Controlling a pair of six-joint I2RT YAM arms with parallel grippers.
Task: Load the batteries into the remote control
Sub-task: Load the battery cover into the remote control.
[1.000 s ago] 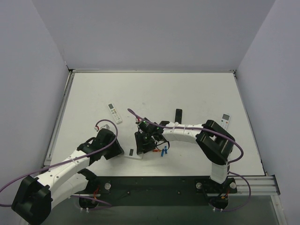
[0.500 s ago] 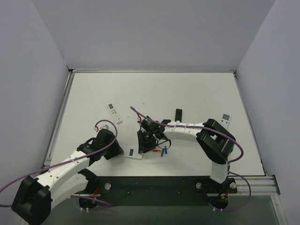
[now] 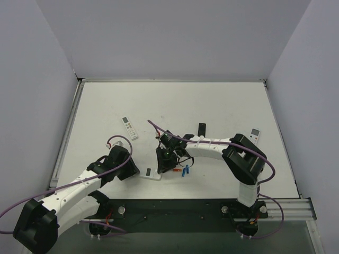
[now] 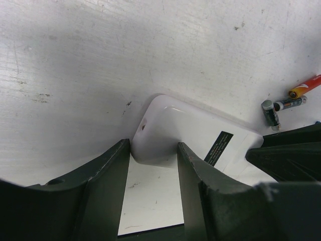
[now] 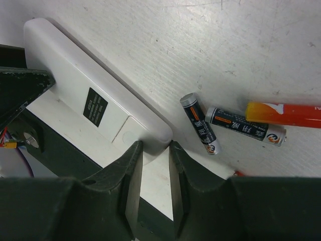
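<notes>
The remote control [image 3: 150,172] lies back up near the table's front edge, its plain white back showing a small dark label [image 5: 94,106]. My left gripper [image 3: 135,173] is part open at its left end; the fingers straddle the rounded end [image 4: 154,148]. My right gripper [image 3: 163,166] is shut on the remote's right corner [image 5: 155,148], beside the battery-cover seam. Two dark grey batteries [image 5: 199,123] and an orange one [image 5: 283,114] lie loose on the table just right of the remote. A blue battery [image 3: 185,170] shows in the top view. The remote's button face is hidden.
A slim white remote with grey buttons [image 3: 129,127] lies at left of middle. A black bar [image 3: 201,129] and another small white remote [image 3: 254,135] lie to the right. The table's front edge [image 3: 175,197] is close behind the grippers.
My right gripper has shifted slightly right and closer onto the remote's corner. The left arm and the remote have not visibly moved.
</notes>
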